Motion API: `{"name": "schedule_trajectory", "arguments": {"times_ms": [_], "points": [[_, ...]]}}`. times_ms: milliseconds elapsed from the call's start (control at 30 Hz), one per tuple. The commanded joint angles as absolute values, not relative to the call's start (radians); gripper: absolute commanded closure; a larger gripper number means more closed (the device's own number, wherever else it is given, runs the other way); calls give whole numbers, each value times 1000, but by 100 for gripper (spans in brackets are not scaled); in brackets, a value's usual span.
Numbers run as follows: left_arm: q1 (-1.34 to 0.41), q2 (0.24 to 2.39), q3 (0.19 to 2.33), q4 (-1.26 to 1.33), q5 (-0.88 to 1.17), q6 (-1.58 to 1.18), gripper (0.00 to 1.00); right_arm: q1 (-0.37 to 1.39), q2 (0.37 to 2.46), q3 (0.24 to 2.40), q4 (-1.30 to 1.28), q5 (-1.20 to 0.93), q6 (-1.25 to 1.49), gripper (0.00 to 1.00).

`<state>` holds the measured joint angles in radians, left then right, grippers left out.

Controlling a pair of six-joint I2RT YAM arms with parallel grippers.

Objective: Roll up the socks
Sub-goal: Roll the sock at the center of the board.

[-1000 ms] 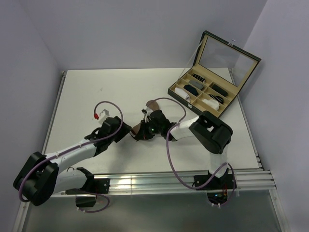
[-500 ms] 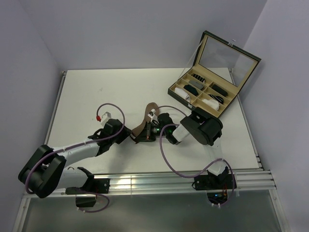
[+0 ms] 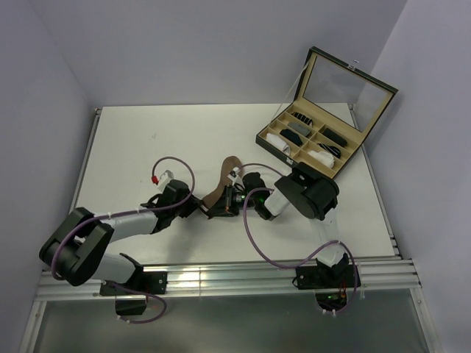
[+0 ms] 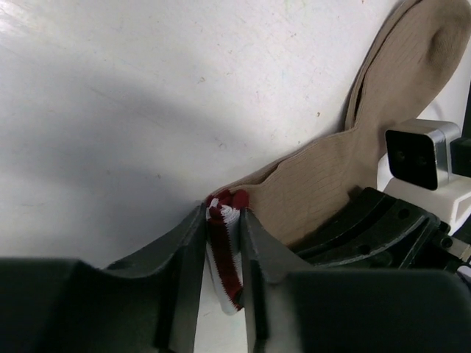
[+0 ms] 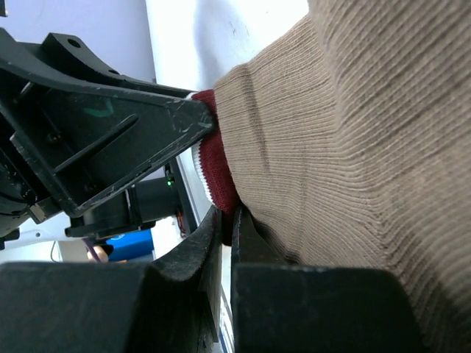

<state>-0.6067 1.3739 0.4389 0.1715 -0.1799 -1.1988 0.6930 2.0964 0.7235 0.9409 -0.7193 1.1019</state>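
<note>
Left claw [image 4: 223, 224] nearer right claw [image 5: 227, 224], both on tan sock [image 4: 324, 184]

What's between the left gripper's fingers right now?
The tan sock's red-and-white cuff, pinched between the left gripper's fingers, as the left wrist view shows. The right gripper clamps the sock right beside it.

No legible writing anywhere, no readable label on tan sock [image 4: 324, 176], none on open case [image 3: 274, 145]

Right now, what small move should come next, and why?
Probably fold the striped cuff over toward the toe to start the roll: left end effector and right end effector both pinch it, while the rest of the tan sock lies flat.
</note>
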Motion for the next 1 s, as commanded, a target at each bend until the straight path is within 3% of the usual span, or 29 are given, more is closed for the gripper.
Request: {"name": "schedule_trajectory", "arguments": {"times_ms": [0,100,133,267,433,633,967], "points": [[-612,1417,459,152,-172,-1190,72,681,2131,703,813,-686,1045,99],[-614,1437,466,147,-170,-1192,85,683,2079,703,749,-655,1000,91],[-615,1442,469,135,-170,-1190,88,684,2039,709,695,-644,955,83],[-620,1459,506,88,-181,-1167,99,701,1932,742,528,-562,813,69],[-624,1457,552,12,-196,-1131,100,774,1781,790,298,-326,638,61],[-630,1454,591,-41,-195,-1095,100,923,1663,822,204,55,489,60],[-638,1457,618,-66,-190,-1075,100,1041,1687,847,319,176,339,57]]}}
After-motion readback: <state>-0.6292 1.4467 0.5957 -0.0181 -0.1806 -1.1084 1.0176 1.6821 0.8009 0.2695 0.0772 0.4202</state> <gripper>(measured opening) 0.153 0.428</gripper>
